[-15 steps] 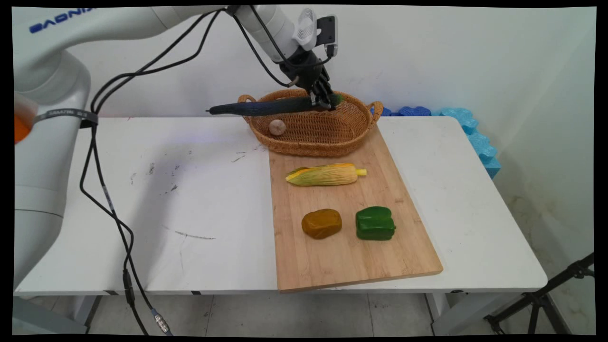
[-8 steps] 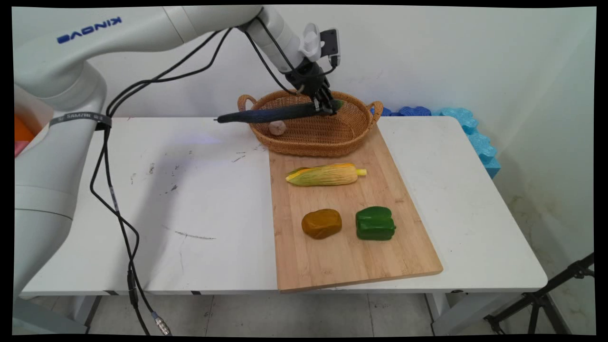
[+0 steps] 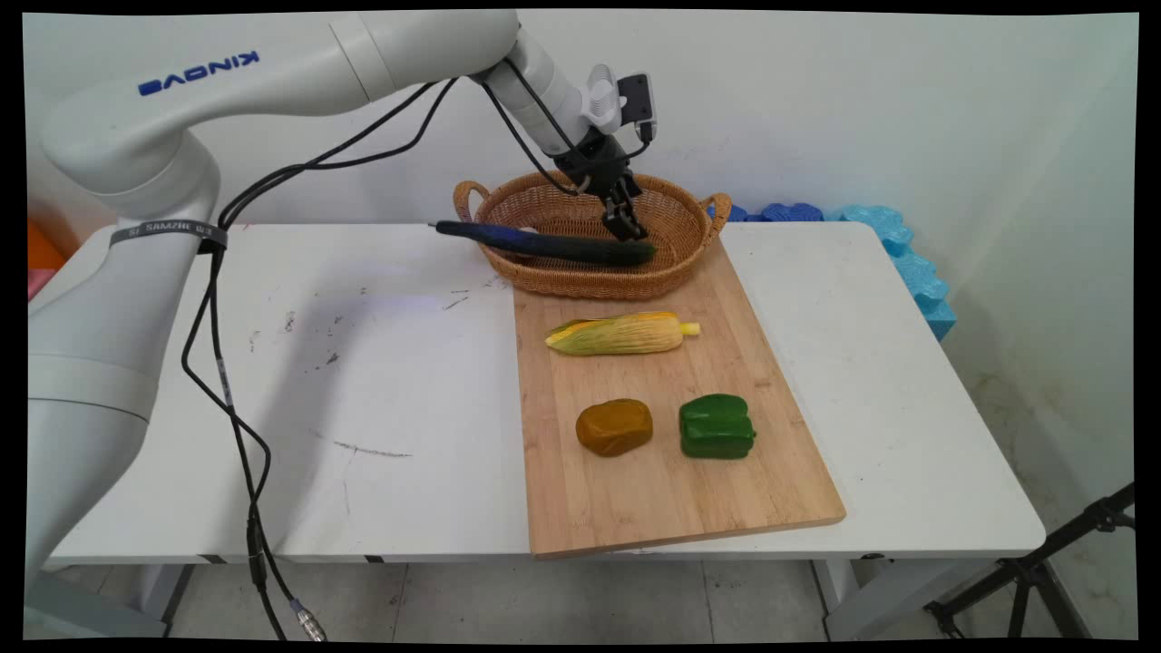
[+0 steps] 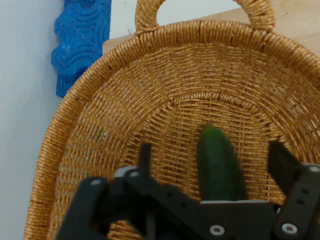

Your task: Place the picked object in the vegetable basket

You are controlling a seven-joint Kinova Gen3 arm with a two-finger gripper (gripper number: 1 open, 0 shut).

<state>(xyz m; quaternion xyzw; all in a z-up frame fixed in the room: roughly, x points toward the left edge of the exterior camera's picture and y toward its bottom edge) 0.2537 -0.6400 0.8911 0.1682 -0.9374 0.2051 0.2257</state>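
- Gripper, black 2-finger, hangs over oval woven wicker basket w/ two loop handles, at far end of light wooden cutting board.
- Hand view: fingers spread wide apart, gripping nothing; gripper straddles tip of cucumber w/ clear gaps either side.
- Long dark green cucumber lies in basket, one end on basket floor just below gripper, other end sticking out over basket's left rim above white table.
- Yellow corn cob w/ pale husk lies on board just in front of basket.
- Brown-orange rounded lump, potato-like, on board, nearer than corn.
- Green bell pepper just right of potato, apart from it.
- Blue foam mats behind basket's right side, along wall; also seen in hand view.
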